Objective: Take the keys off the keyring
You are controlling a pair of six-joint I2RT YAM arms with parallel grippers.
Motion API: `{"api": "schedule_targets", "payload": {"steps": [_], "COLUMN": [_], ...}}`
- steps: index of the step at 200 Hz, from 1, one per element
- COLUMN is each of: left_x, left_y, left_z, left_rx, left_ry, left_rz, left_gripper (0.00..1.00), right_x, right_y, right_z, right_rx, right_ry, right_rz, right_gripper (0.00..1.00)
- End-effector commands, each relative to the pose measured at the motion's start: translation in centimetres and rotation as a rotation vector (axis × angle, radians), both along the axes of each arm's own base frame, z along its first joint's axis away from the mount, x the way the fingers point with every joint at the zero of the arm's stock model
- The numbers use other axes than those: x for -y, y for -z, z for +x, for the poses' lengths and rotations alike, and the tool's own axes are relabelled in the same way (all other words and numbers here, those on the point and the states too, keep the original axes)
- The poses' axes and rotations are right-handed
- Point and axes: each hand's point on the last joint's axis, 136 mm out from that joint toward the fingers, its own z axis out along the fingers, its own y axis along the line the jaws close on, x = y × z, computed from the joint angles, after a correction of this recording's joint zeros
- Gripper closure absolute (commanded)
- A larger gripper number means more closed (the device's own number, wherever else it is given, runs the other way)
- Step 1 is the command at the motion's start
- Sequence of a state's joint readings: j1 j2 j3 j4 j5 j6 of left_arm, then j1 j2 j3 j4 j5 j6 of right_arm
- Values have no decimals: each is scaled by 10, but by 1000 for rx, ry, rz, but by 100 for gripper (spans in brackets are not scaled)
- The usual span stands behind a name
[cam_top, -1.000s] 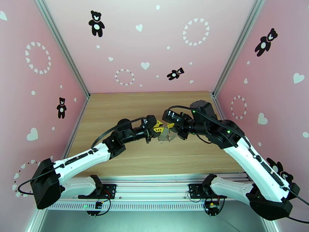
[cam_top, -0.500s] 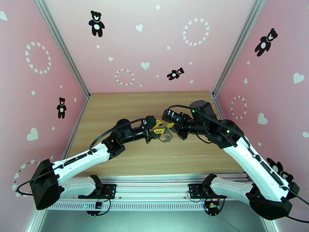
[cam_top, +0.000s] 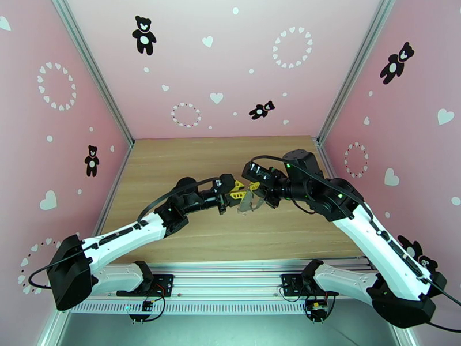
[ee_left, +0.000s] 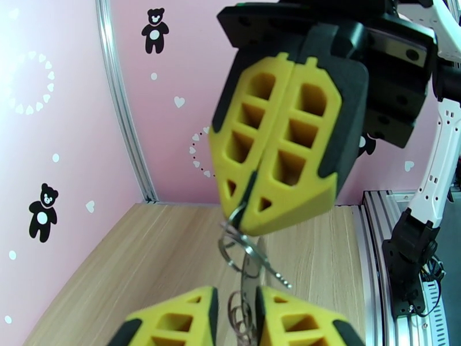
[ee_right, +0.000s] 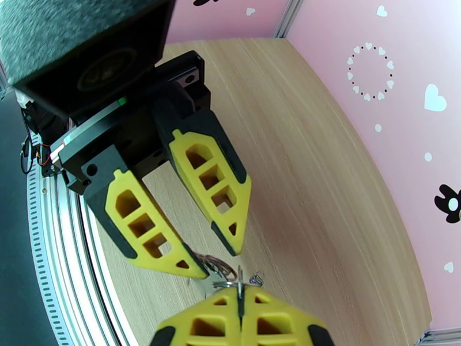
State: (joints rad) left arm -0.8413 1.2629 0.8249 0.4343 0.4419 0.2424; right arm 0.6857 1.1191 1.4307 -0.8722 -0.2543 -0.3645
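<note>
My right gripper [ee_left: 245, 221] is shut, its yellow tips pinching a wire loop of the keyring [ee_left: 231, 249] in mid-air above the table. Below the pinch hang a flat metal key [ee_left: 250, 272] and more wire loops. My left gripper [ee_right: 214, 259] faces it tip to tip, jaws a little apart, with a coppery ring loop [ee_right: 218, 263] between its fingertips; whether they press on it I cannot tell. In the top view both grippers meet over the table's middle, left gripper [cam_top: 237, 192], right gripper [cam_top: 254, 196], the keyring [cam_top: 246, 204] dangling under them.
The wooden table [cam_top: 184, 157] lies under the arms, walled by pink panels at the back and both sides. An aluminium rail [cam_top: 230, 272] runs along the near edge by the arm bases.
The left gripper's wrist has turned slightly and its jaws have widened, then narrowed a little, around the hanging ring. The right arm holds still.
</note>
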Motion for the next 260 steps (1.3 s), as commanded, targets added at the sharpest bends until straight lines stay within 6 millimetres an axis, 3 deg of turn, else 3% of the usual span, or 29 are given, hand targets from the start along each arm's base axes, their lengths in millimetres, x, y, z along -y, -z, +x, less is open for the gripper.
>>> {"api": "schedule_targets", "payload": {"steps": [1, 59, 149, 260], "left_x": [8, 9, 4, 9], "left_y": [-13, -18, -22, -20], "left_z": [-3, 6, 22, 19], "left_rx": [22, 35, 57, 50], "left_ry": [25, -12, -108, -79], "left_rz": [-28, -57, -98, -74], "left_gripper": [70, 64, 65, 93], "right_x": [0, -2, -1, 1], "right_y": [-20, -20, -17, -15], "right_z": [3, 6, 10, 18], "right_rx": [44, 42, 46, 38], "right_ry": [16, 25, 50, 100], "right_rz": [48, 58, 58, 60], "right_gripper": [100, 100, 100, 100]}}
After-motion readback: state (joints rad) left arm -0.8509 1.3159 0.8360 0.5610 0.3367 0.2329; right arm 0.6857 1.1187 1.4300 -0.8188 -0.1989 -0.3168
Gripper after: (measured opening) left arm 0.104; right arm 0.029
